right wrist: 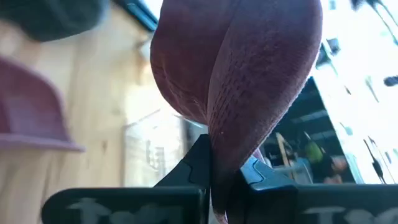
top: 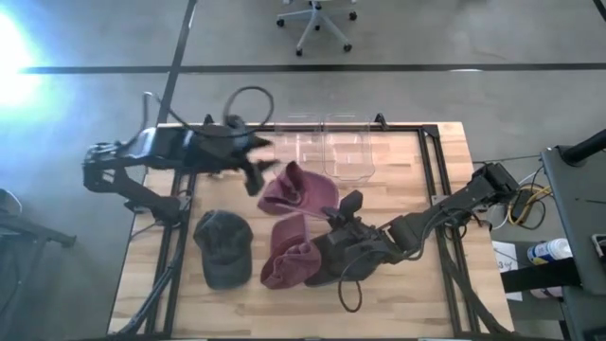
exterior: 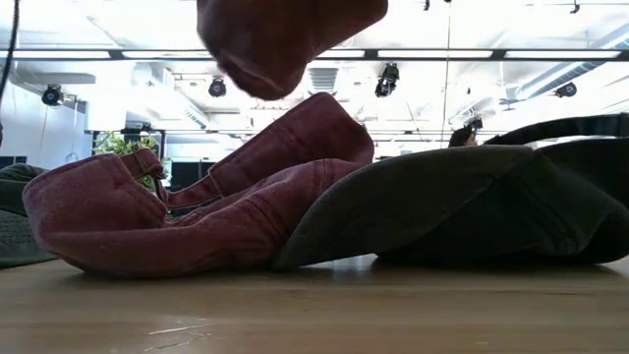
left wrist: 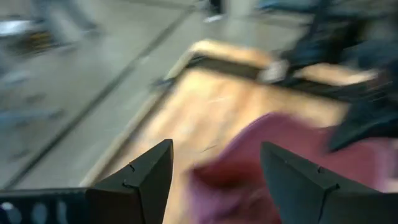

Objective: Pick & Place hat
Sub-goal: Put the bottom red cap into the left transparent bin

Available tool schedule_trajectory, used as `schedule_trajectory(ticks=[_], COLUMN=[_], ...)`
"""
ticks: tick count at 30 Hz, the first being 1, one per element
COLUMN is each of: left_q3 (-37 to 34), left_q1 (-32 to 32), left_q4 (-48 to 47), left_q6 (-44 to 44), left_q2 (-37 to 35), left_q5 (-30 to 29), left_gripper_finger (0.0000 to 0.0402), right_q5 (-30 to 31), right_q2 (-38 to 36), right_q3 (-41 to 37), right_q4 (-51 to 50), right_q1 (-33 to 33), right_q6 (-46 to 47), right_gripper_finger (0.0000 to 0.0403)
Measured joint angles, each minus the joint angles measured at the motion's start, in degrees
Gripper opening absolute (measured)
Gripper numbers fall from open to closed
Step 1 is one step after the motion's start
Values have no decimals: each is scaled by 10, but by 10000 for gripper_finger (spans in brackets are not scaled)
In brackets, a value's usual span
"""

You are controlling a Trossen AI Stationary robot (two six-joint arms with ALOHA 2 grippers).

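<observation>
**Right gripper lifts a maroon cap**

The right gripper (right wrist: 225, 171) has its fingers clamped on a maroon cap (top: 301, 188), held above the wooden surface (top: 398, 175). The left gripper (left wrist: 214, 177), fingers apart, hovers just beside it. A dark green cap (top: 223, 246) lies on the surface.

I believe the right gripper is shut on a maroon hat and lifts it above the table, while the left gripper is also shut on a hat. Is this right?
Not quite. The left gripper holds nothing: the left wrist view shows its fingers spread apart over the table. The rest stands: the right gripper is shut on the maroon hat, which hangs raised in the low view.
</observation>
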Motion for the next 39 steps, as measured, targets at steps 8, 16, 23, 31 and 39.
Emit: schedule_trajectory(ticks=[8, 16, 23, 31, 39], left_q3=[-77, -283, -418, -432, -420], left_q1=[-12, -104, -166, -165, -144], left_q4=[-144, -2, 173, 305, 387], left_q6=[-167, -135, -83, 137, 262], left_q2=[-84, -146, -184, -188, -188], left_q5=[-56, -110, -290, -270, -187], left_gripper_finger=[234, 234, 234, 234, 234], right_q5=[58, 58, 50, 4, -25], right_q2=[-6, -34, -48, -63, -67], right_q3=[0, 0, 5, 40, 70], right_q4=[84, 169, 171, 131, 71], right_q1=[-2, -15, -10, -9, -10], right_q6=[45, 41, -81, -122, -58], right_gripper_finger=[13, 13, 13, 13, 13])
